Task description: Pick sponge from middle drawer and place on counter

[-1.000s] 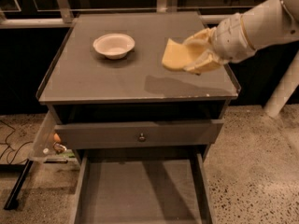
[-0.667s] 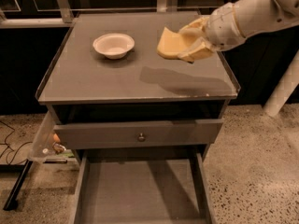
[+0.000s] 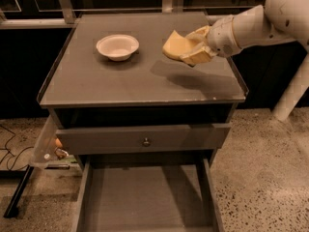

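We see the gripper (image 3: 197,46) over the right part of the counter (image 3: 120,83), clamped on the right end of the sponge (image 3: 174,44); the sponge hangs clear of the surface, with its shadow on the counter just below; the white bowl (image 3: 117,46) sits well apart to the left; the middle drawer (image 3: 145,197) stands pulled open under the counter.

We judge the sponge light and soft; it looks bent where the jaws pinch it, the free end sticking out leftward; not fragile, and unlikely to slip; an edge pinch like this one should hold it, with a fair depth of pad between the jaws; we expect it to spring back flat once let go; a low release onto the counter should do it no harm.
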You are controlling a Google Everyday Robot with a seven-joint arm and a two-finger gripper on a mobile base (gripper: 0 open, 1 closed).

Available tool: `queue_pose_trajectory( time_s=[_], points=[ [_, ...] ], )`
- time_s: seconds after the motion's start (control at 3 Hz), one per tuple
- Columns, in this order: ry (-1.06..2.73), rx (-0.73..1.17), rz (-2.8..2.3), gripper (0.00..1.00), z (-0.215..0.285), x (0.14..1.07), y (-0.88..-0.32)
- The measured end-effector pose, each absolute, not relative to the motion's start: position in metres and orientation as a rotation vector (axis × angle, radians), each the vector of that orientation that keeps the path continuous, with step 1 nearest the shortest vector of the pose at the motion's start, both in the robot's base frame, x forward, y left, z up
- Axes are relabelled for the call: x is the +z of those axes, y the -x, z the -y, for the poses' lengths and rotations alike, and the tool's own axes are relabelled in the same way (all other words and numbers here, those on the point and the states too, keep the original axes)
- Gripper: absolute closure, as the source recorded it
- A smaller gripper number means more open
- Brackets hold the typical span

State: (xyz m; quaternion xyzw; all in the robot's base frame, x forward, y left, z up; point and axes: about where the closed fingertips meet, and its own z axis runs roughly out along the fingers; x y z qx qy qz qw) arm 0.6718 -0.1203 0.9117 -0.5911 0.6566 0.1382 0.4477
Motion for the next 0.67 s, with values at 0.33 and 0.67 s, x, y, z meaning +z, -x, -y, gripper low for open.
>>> queue_pose_trajectory(
  time_s=[0.33, 0.67],
  points=[
    [1.394, 0.358, -1.695, 1.00, 0.122, 0.882, -0.683],
    [1.372, 0.380, -1.748, 1.00, 0.124, 0.859, -0.687]
  ],
)
